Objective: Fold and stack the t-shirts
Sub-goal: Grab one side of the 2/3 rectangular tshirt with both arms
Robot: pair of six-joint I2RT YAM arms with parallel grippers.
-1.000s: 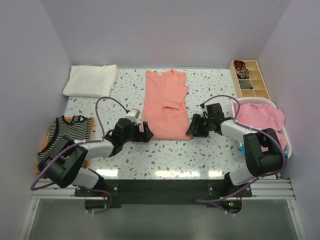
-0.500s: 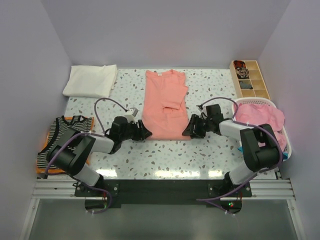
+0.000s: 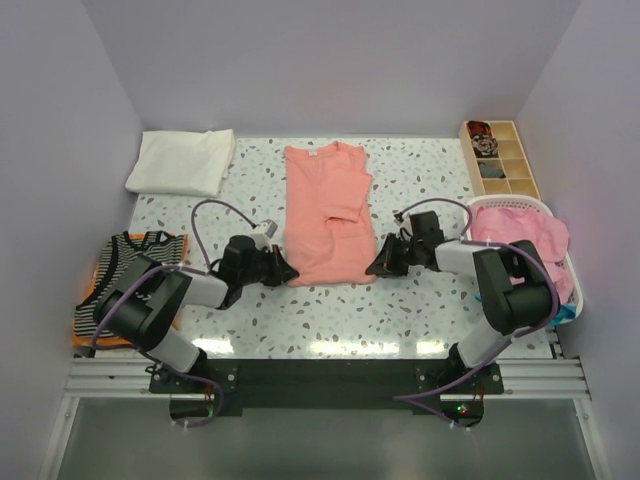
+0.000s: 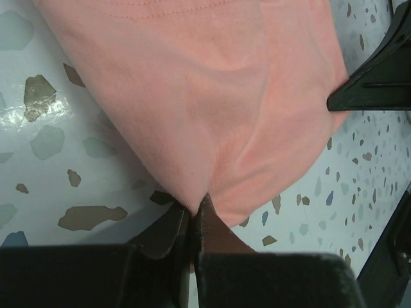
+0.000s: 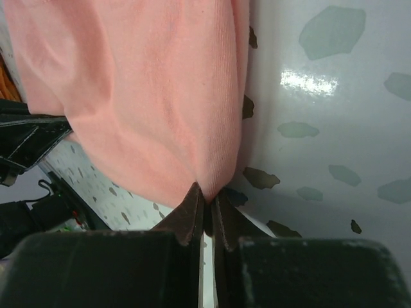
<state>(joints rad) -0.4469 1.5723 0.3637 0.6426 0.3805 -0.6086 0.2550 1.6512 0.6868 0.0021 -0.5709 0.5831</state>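
While the salmon tee [image 3: 328,210] lies lengthwise mid-worktop [image 3: 420,300], reaching toward the far edge, left pincer [image 3: 287,270] and right pincer [image 3: 373,267] each pinch closed on its near hem corners.

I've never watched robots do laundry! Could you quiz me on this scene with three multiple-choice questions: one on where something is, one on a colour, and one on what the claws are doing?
1. Where does the white folded garment lie?
A) at the far left corner of the table
B) at the near right edge
C) at the table's centre

2. What colour is the t-shirt at the table's centre?
A) teal
B) salmon-pink
C) black

3. What are the left gripper and the right gripper doing?
A) hanging open in the air
B) each shut on a near corner of that t-shirt
C) both shut on nothing

Answers: 1 A, it sits by the back wall on the left. 2 B, every view shows salmon-pink cloth. 3 B, each wrist view shows closed fingers pinching the hem.
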